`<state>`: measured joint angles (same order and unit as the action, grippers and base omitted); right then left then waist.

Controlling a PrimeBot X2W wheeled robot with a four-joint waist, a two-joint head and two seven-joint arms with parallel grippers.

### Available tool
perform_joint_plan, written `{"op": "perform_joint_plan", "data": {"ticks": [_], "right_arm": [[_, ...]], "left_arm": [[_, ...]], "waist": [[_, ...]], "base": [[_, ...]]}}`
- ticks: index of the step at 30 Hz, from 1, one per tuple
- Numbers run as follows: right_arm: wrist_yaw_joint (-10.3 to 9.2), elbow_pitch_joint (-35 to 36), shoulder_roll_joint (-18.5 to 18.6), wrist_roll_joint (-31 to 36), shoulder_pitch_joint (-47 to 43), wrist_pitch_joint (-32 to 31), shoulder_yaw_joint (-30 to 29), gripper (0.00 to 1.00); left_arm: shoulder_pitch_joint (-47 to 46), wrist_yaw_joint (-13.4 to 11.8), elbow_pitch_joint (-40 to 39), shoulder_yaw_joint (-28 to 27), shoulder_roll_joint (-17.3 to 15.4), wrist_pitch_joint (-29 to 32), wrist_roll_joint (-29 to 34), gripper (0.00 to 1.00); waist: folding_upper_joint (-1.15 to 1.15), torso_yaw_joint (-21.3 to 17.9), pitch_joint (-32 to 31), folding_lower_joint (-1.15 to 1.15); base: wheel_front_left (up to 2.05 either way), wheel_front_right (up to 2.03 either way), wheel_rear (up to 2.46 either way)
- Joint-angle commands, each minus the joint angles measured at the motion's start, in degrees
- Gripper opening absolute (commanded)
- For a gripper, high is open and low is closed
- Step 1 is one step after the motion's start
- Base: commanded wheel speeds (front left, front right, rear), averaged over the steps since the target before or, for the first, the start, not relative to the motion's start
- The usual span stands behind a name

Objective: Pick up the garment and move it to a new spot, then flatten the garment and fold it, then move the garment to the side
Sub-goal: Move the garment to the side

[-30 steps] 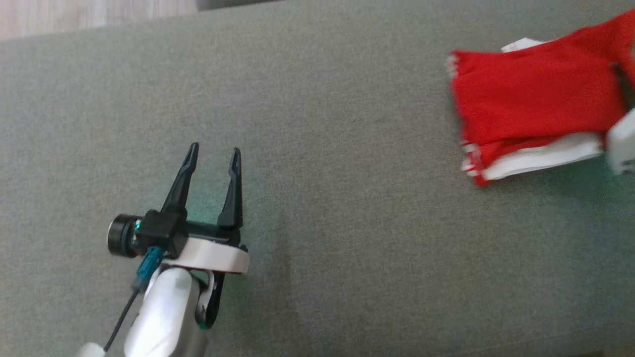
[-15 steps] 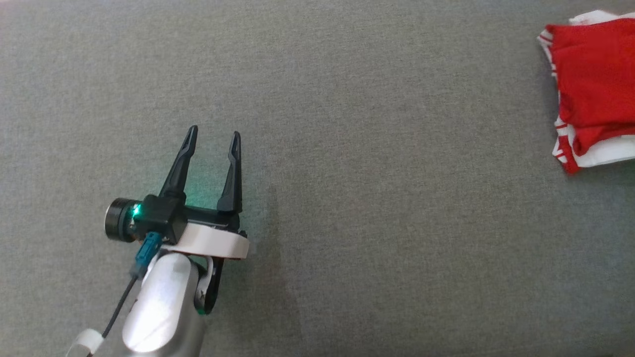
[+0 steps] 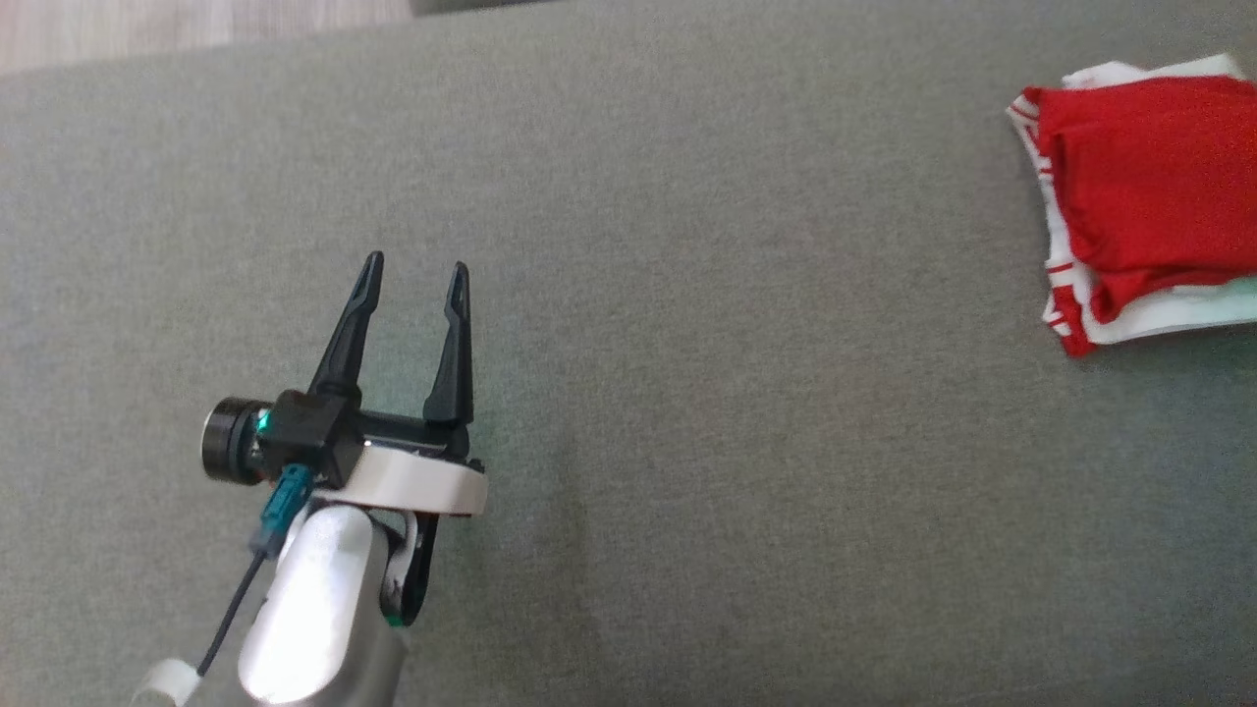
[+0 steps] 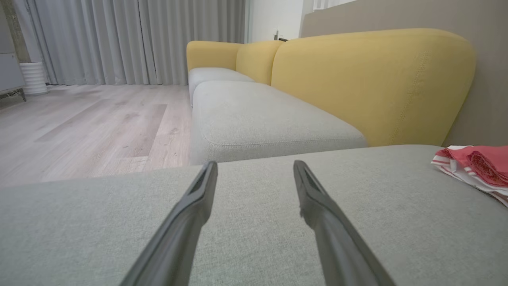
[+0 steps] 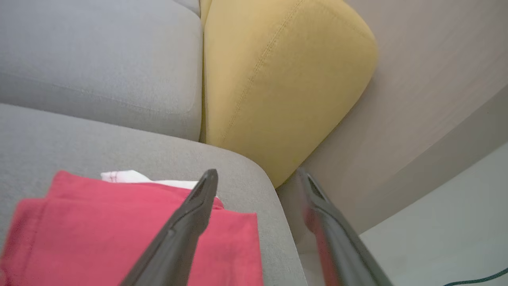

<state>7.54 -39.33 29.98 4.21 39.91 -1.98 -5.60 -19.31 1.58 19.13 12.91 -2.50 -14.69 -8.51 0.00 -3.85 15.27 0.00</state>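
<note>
We see the folded red-and-white garment (image 3: 1144, 187) lying at the right end of the grey sofa seat (image 3: 687, 393). Our left gripper (image 3: 416, 262) hovers well apart from it, fingers spread. Our right gripper (image 5: 257, 173) hangs over the garment's edge, fingers apart, gripping nothing.

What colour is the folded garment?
The garment is red with white, red-striped trim; the head view shows it best.

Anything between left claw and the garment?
No. In the head view, just bare grey cushion runs from the left claw to the folded red garment.
</note>
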Motion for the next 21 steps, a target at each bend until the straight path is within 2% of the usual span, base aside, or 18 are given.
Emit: {"op": "perform_joint_plan", "data": {"ticks": [1, 13, 14, 19, 21], "right_arm": [[-0.05, 2.87, 0.09, 0.21, -0.39, 0.69, 0.46, 1.0], [-0.05, 20.89, -15.4, -7.86, -9.12, 5.31, 3.99, 1.0], [-0.05, 23.27, -18.22, -9.32, -11.98, 6.4, 4.4, 1.0], [-0.05, 25.69, -24.94, -10.22, -21.3, 9.19, 4.45, 1.0], [-0.05, 25.79, -25.79, -10.83, -22.84, 9.82, 3.89, 1.0]], "left_arm": [[0.11, 0.03, -2.11, -2.02, -0.38, -0.3, 0.37, 1.0], [4.29, -0.73, -4.73, -2.37, -0.38, -0.3, -1.18, 1.0], [5.37, -0.77, -5.18, -2.31, -0.38, -0.3, -1.25, 1.0], [9.33, -0.82, -6.15, -1.92, -0.38, -0.3, -0.98, 1.0], [10.27, -0.97, -6.27, -1.91, -0.38, -0.3, -1.24, 1.0]], "waist": [[0.0, -0.48, -1.79, 0.0], [0.0, 0.11, -10.17, 0.0], [0.0, 0.33, -11.29, 0.0], [0.0, 1.33, -14.5, 0.0], [0.0, 1.36, -14.79, 0.0]], "base": [[0.0, 0.0, 0.0], [0.0, 0.0, 0.0], [0.0, 0.0, 0.0], [0.0, 0.0, 0.0], [0.0, 0.0, 0.0]]}}
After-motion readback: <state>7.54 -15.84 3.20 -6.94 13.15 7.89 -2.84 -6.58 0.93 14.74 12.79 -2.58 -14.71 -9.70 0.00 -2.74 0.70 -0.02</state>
